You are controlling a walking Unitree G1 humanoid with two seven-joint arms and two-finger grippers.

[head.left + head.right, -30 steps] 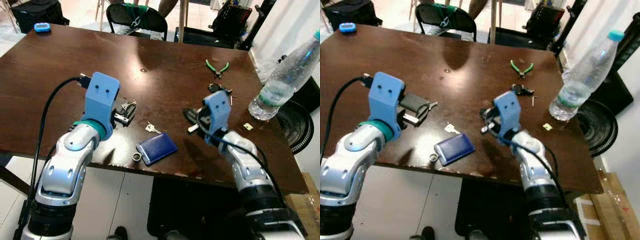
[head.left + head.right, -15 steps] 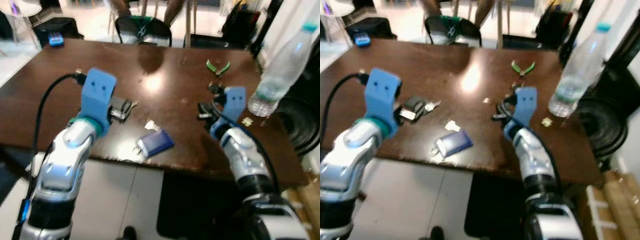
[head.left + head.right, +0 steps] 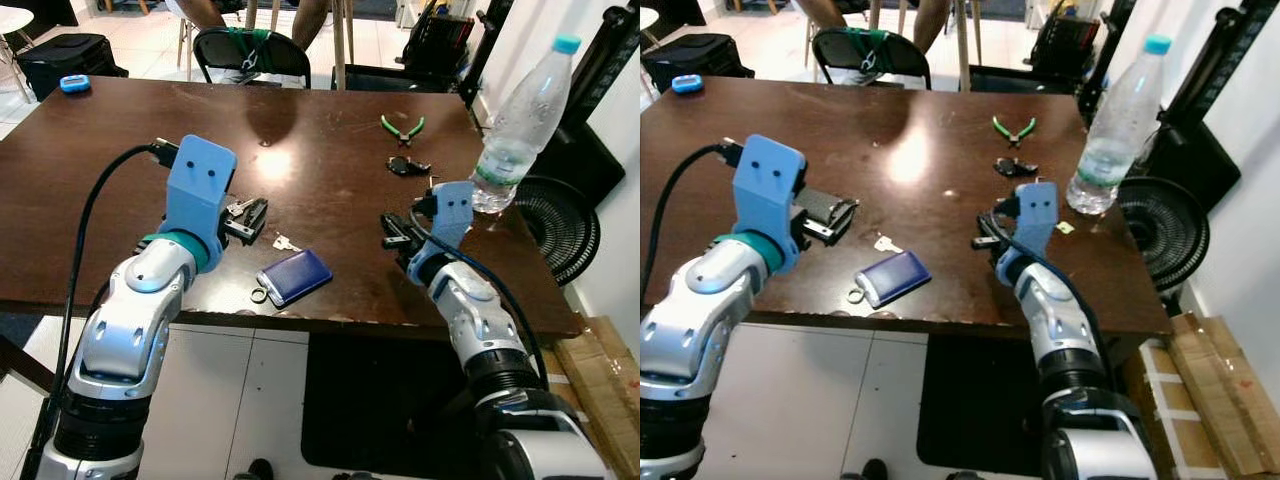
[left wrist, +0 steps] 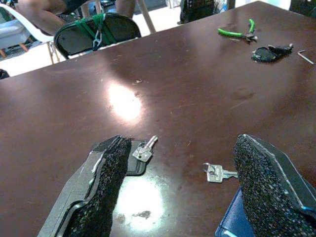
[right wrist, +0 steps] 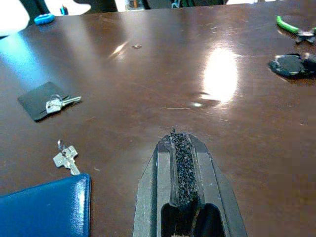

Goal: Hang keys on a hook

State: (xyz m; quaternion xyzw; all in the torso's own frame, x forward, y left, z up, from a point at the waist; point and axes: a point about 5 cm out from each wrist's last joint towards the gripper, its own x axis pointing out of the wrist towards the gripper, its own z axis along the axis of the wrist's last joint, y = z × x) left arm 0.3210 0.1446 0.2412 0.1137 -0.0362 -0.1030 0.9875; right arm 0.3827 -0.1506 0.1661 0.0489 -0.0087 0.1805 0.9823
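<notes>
A bunch of silver keys (image 4: 144, 152) lies on a black card (image 5: 38, 101) on the brown table (image 3: 320, 150). My left gripper (image 4: 180, 143) hovers low just before it, open wide, with nothing between its fingers. A single loose key (image 4: 217, 173) lies a little to the right, beside a blue wallet (image 3: 293, 277) with a metal ring at its corner. My right gripper (image 3: 392, 230) rests low over the table right of the wallet, shut and empty, with its fingers (image 5: 174, 148) pressed together and pointing towards the back of the table.
A plastic water bottle (image 3: 515, 130) stands at the table's right edge. Green pliers (image 3: 402, 127) and a small black object (image 3: 405, 166) lie at the back right, a blue item (image 3: 74, 84) at the far left corner. Behind the table is a chair (image 3: 250, 50), to its right a fan (image 3: 560, 225).
The whole picture has shifted and sharpened as the camera moved back. My right gripper has moved to the right, away from the wallet, and turned; the keys and wallet lie as before.
</notes>
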